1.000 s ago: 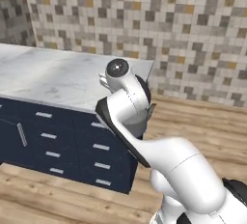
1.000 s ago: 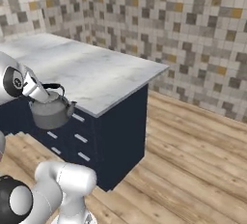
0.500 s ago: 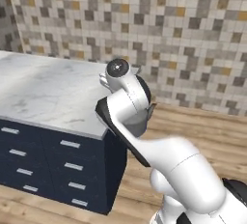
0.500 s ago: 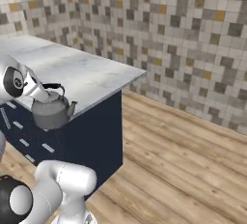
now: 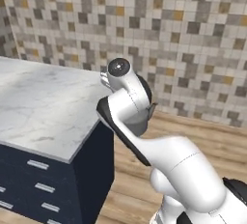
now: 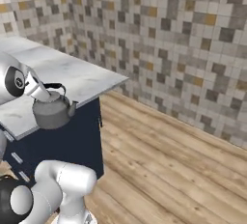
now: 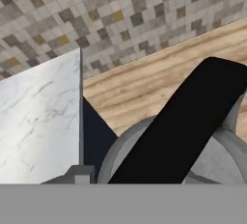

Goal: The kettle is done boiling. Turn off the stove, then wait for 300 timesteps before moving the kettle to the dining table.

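Gripping the kettle (image 6: pixel 52 112) by its handle, the jaws hold it beside the marble counter (image 6: pixel 72 76).

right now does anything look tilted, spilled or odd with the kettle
Nothing stands out. The small squat grey metal kettle hangs upright from the claw by its black arched handle, beside the marble counter, with nothing spilled.

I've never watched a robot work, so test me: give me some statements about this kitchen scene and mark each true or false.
1. The kettle hangs in the air from the robot's hand. True.
2. The kettle's handle is white. False: it is black.
3. The floor is wooden planks. True.
4. The wall is plain white paint. False: it is a mosaic of small grey, beige and yellow tiles.
5. The marble counter sits on dark navy drawers. True.
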